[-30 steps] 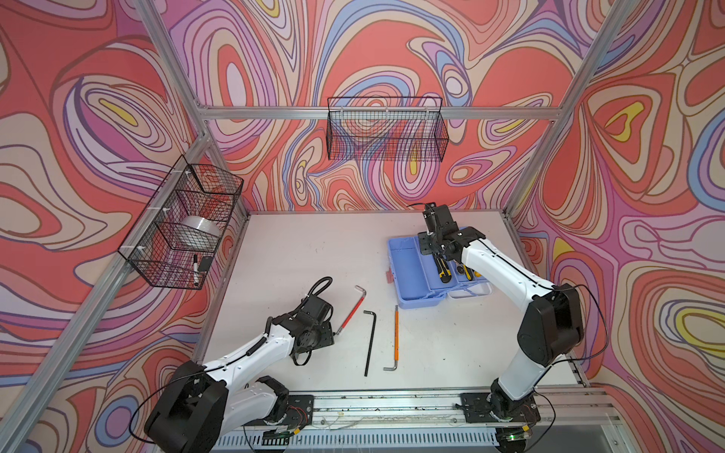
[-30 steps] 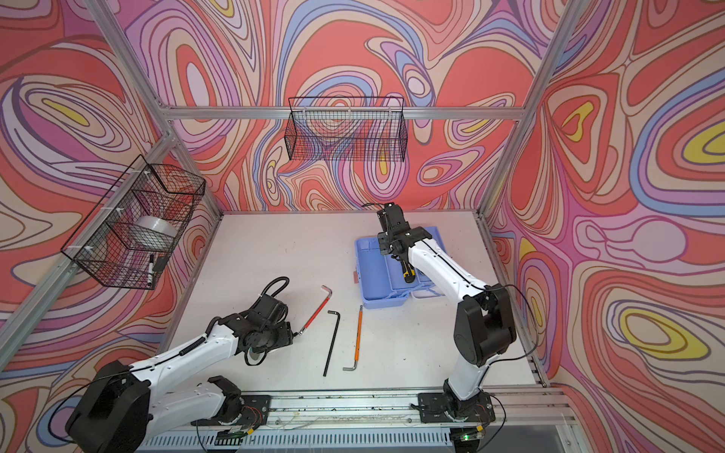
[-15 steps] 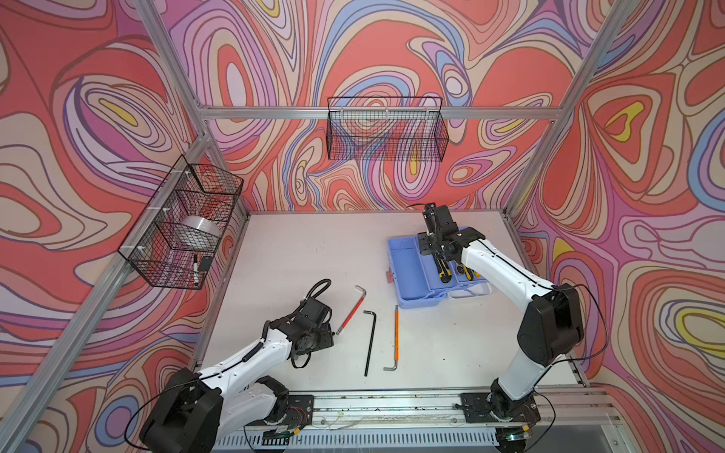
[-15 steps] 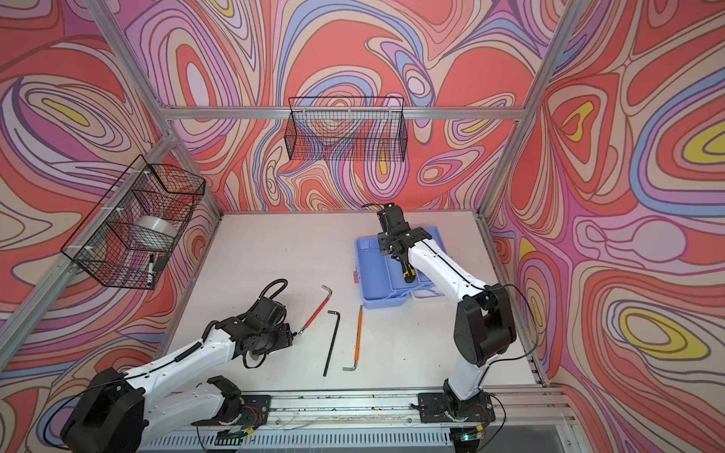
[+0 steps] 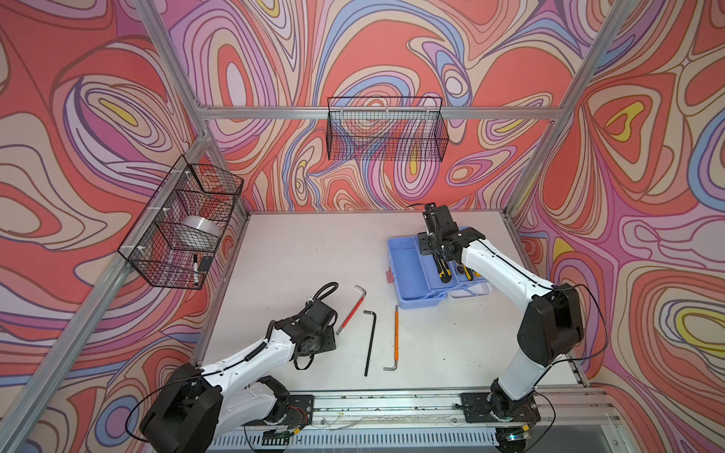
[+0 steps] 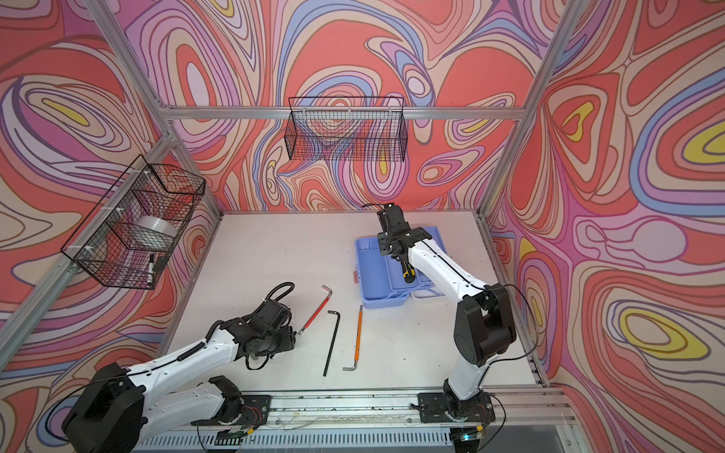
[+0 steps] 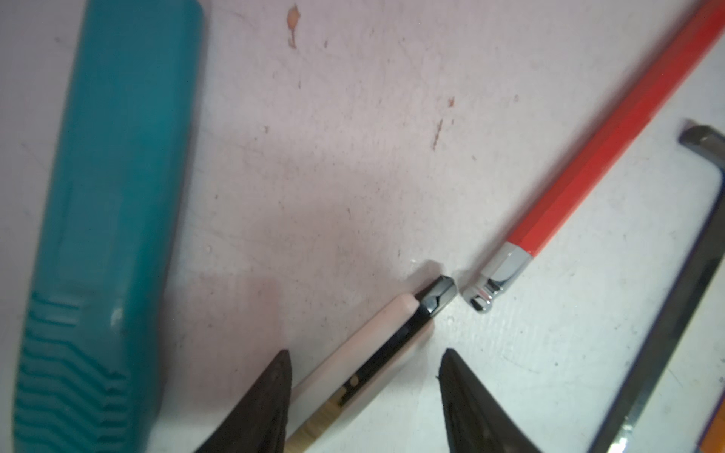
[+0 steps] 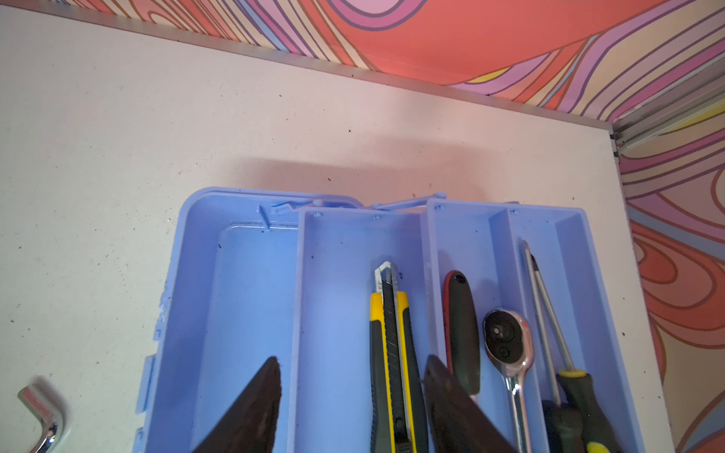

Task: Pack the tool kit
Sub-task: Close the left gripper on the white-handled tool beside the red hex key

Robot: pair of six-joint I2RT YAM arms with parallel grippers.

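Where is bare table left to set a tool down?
Crowded: red key, black key, orange key side by side near the left fingers. Free: far-left table, between toolbox and left wall; also the front, between orange key and right arm's base.

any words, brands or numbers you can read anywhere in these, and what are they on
No text can be read in any view.
Yellow utility knife: no print shows.
Ratchet head: small marks, too small to read.
Teal handle: blurred, no lettering made out.
Marker in the side wire basket: too small to read.
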